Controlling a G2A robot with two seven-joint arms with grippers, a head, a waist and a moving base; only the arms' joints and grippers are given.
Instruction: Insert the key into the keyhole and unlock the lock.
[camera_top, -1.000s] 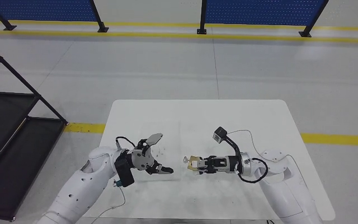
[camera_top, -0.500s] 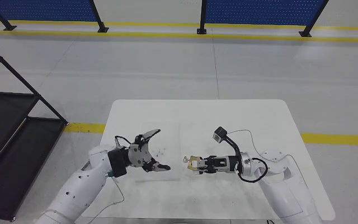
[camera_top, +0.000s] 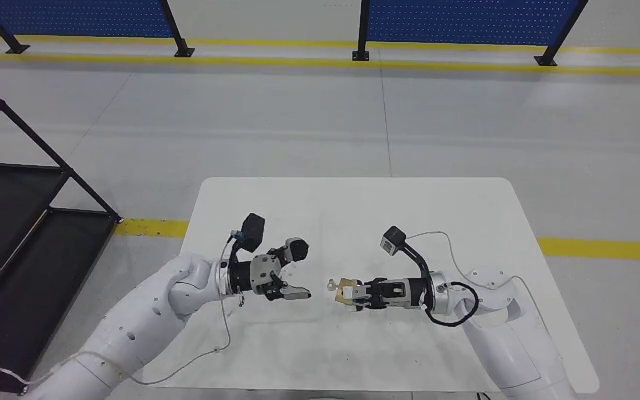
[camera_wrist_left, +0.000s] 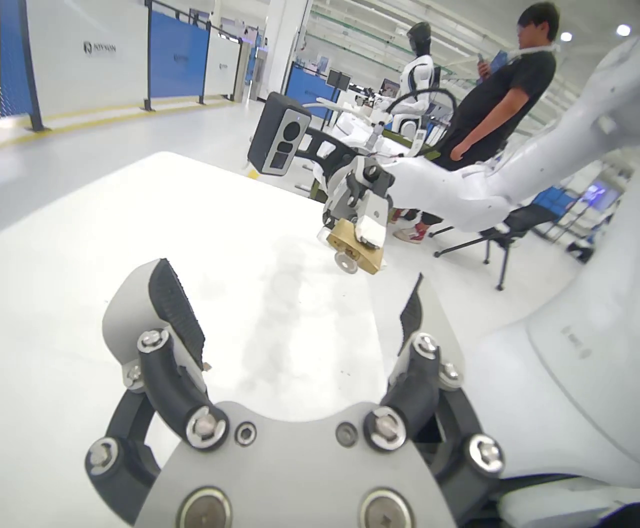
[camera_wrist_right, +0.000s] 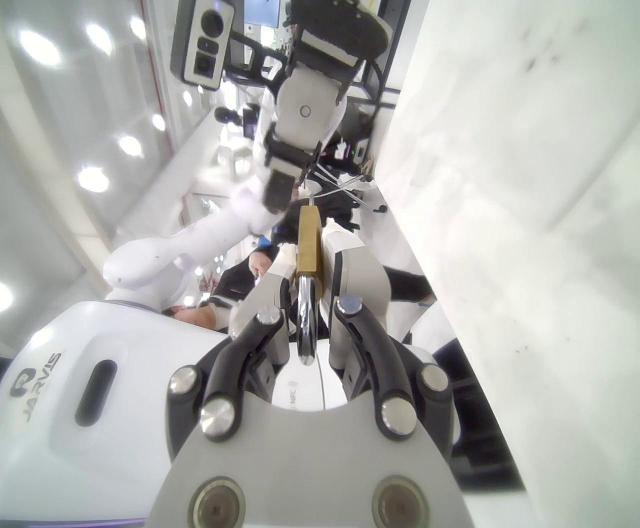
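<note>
My right gripper (camera_top: 352, 293) is shut on a brass padlock (camera_top: 343, 291) and holds it above the middle of the white table (camera_top: 430, 215). In the left wrist view the padlock (camera_wrist_left: 356, 250) has a silver key (camera_wrist_left: 346, 261) sticking out of its end face, which points toward my left gripper. In the right wrist view the padlock (camera_wrist_right: 309, 235) sits clamped between the fingers, its steel shackle (camera_wrist_right: 305, 320) toward the palm. My left gripper (camera_top: 298, 270) hovers a short way left of the lock. This gripper (camera_wrist_left: 292, 300) is open, empty, and apart from the key.
A black metal rack (camera_top: 40, 230) stands on the floor left of the table. Blue fence panels (camera_top: 460, 20) line the far side of the room. Bare tabletop lies behind and to the right of both grippers.
My left arm has turned its wrist and brought the open gripper rightward, closer to the key end of the padlock. The right gripper and padlock have stayed put.
</note>
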